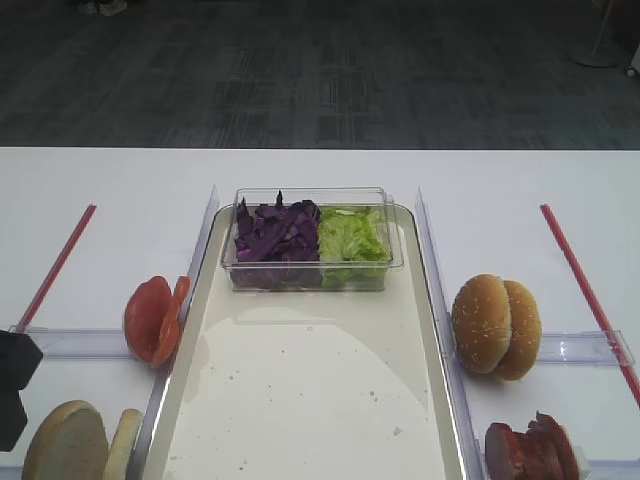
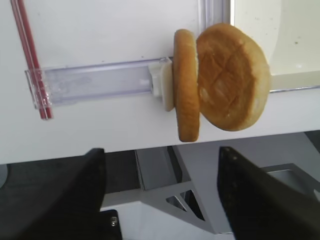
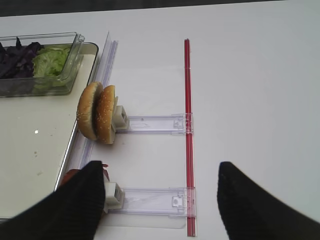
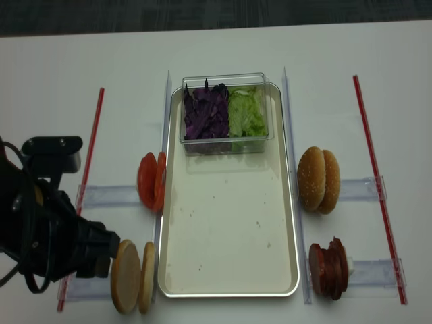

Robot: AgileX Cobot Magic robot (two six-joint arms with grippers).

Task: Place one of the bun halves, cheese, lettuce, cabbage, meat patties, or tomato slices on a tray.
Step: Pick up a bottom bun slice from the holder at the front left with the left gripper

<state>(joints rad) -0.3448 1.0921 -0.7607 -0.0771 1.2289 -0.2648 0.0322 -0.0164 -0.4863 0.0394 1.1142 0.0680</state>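
- The left tool (image 2: 160, 195) stands with its two dark fingers (image 2: 75, 200) spread wide; nothing lies between them and they touch nothing.
- Straight ahead of the left tool, just past its fingertips, two bun halves (image 2: 220, 80) stand on edge side by side at the near edge of the bench (image 2: 110, 35), against the end block of a clear holder (image 2: 95, 82).
- In the realsense high view the left tool's black arm (image 4: 47, 229) sits just to the left of those bun halves, close but apart.
- Beyond the bun halves from the left tool lies the tray (image 4: 229, 229), with a clear tub (image 4: 226, 111) at its far end holding cabbage (image 4: 206, 111) and lettuce (image 4: 246, 111).
- Tomato slices (image 4: 151, 181) stand on edge farther along the tray's left rim from the left tool.
- The right tool (image 3: 160, 200) also has its fingers (image 3: 80, 205) spread wide and holds nothing.
- Just by the right tool's left finger the meat patties (image 4: 329, 268) stand on edge; ahead of them are two sesame-seeded buns (image 3: 97, 112).
- A red strip (image 3: 188, 135) runs along the bench between the right tool's fingers.
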